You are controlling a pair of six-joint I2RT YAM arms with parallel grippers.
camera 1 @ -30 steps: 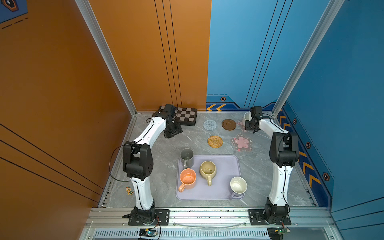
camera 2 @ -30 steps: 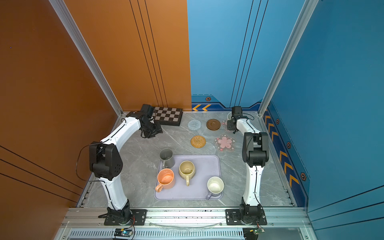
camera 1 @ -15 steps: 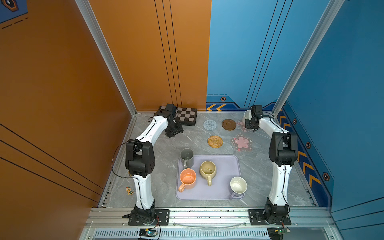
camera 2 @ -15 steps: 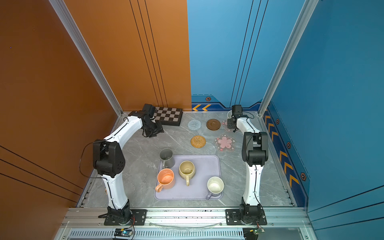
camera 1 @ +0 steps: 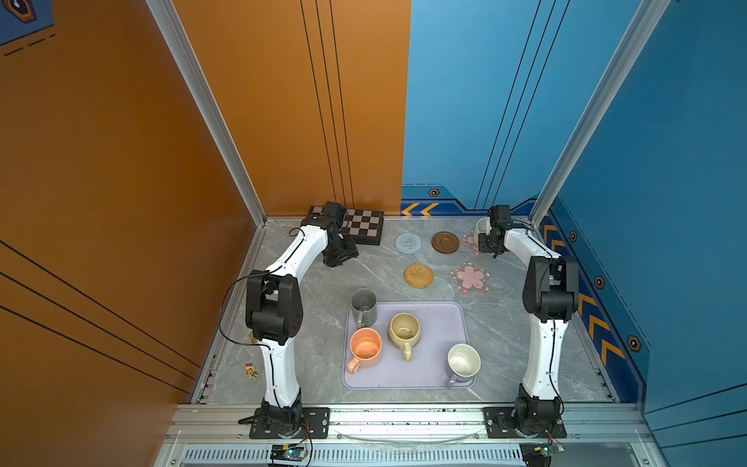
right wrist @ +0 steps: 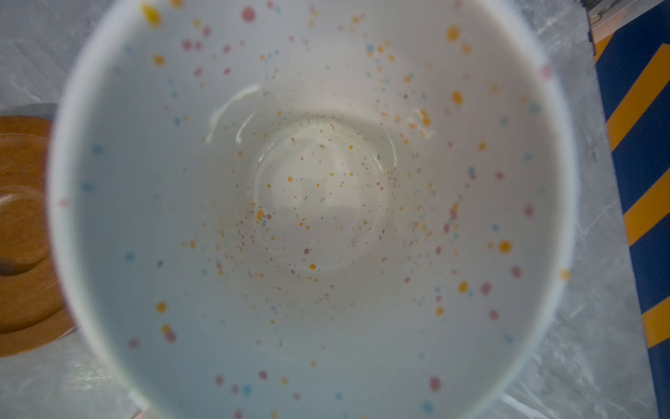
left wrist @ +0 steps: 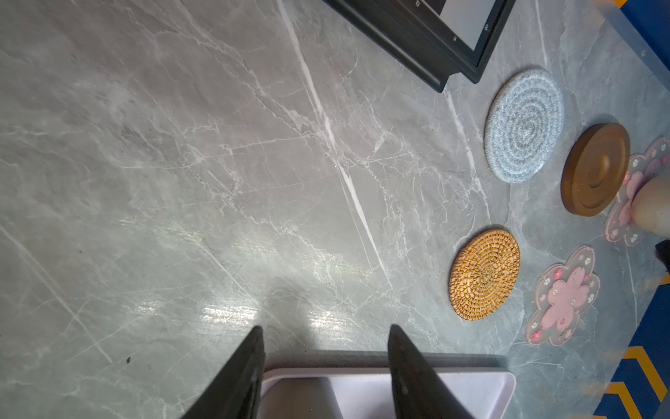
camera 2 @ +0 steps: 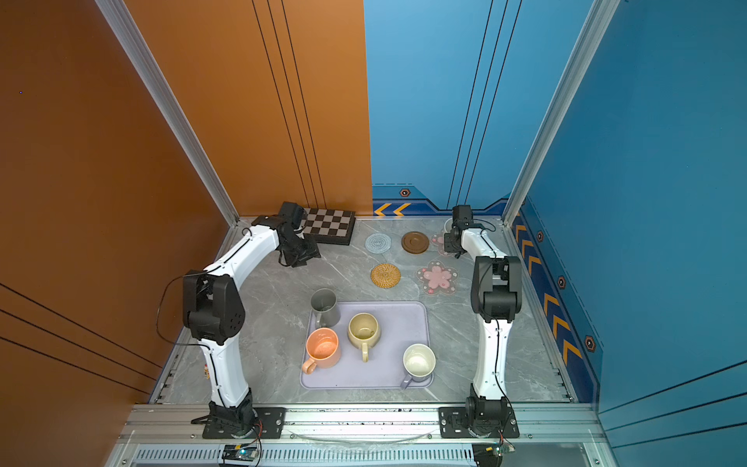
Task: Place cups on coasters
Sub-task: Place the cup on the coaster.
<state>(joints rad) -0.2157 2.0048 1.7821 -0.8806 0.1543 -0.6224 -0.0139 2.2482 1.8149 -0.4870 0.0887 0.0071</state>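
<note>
In both top views the grey cup (camera 1: 363,305), orange cup (camera 1: 366,347), beige-yellow cup (camera 1: 404,329) and lavender cup (camera 1: 463,361) stand on the lavender tray (camera 1: 440,319). The speckled white cup (right wrist: 326,203) sits on the far pink-flower coaster (left wrist: 621,217) at the back right. My right gripper (camera 1: 487,242) is shut on it, its fingers hidden under the rim. Bare coasters: pale-blue spiral (camera 1: 408,243), brown disc (camera 1: 445,242), rattan (camera 1: 418,275), second pink flower (camera 1: 470,277). My left gripper (left wrist: 324,348) hangs open and empty at the back left.
A black-and-grey chequered board (camera 1: 364,228) lies against the back wall beside the left gripper. A small toy figure (camera 1: 252,370) lies near the left wall. Orange and blue walls close in the table on three sides.
The left arm's elbow has drifted slightly to the right. The right arm, the cups and the coasters have not moved.
</note>
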